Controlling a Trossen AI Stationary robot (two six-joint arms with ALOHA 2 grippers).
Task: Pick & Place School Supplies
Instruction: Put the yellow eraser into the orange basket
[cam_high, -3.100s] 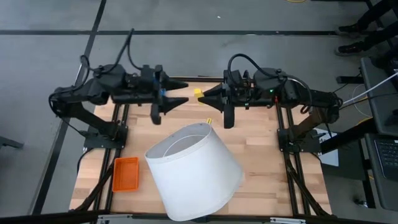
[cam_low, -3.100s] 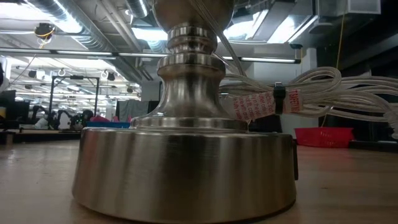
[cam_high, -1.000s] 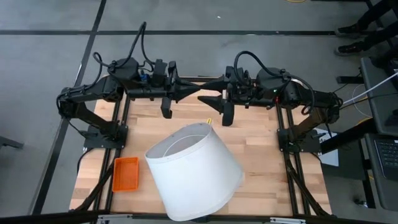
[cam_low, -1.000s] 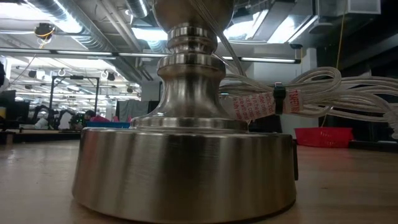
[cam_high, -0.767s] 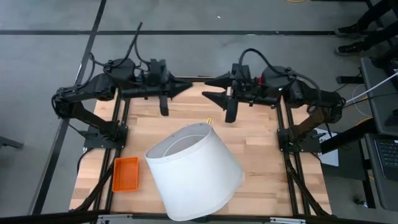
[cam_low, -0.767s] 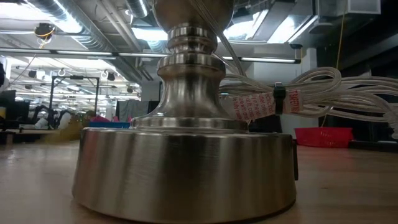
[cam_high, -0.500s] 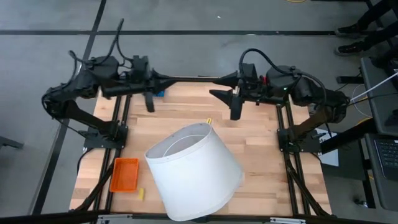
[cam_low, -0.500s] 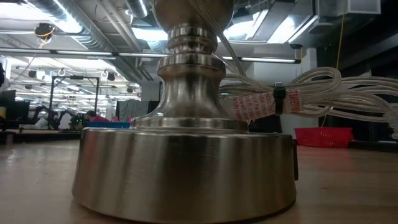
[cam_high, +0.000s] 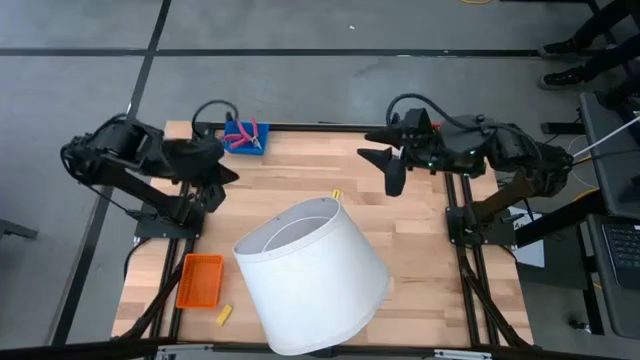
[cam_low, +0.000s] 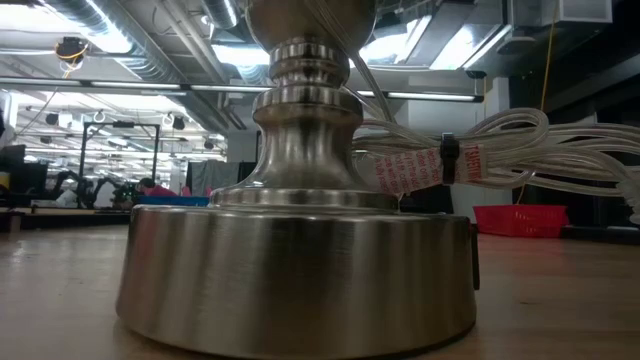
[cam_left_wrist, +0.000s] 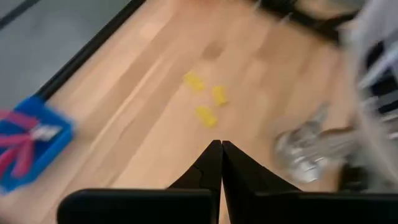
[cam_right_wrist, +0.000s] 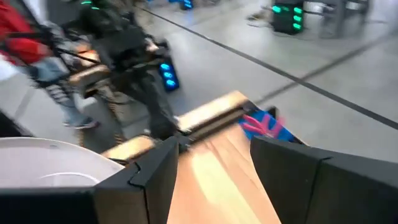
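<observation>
Landmark: the white lampshade (cam_high: 312, 275). Beyond its far-left side, the pink-handled scissors (cam_high: 243, 134) lie in a blue tray (cam_high: 244, 140), long axis slanting. 1 yellow stick (cam_high: 225, 314) lies near-left of the shade beside the orange tray (cam_high: 200, 280), pointing diagonally. Left gripper (cam_left_wrist: 221, 152) pressed closed, empty; right gripper (cam_right_wrist: 213, 149) spread apart, empty, far-right of the shade
</observation>
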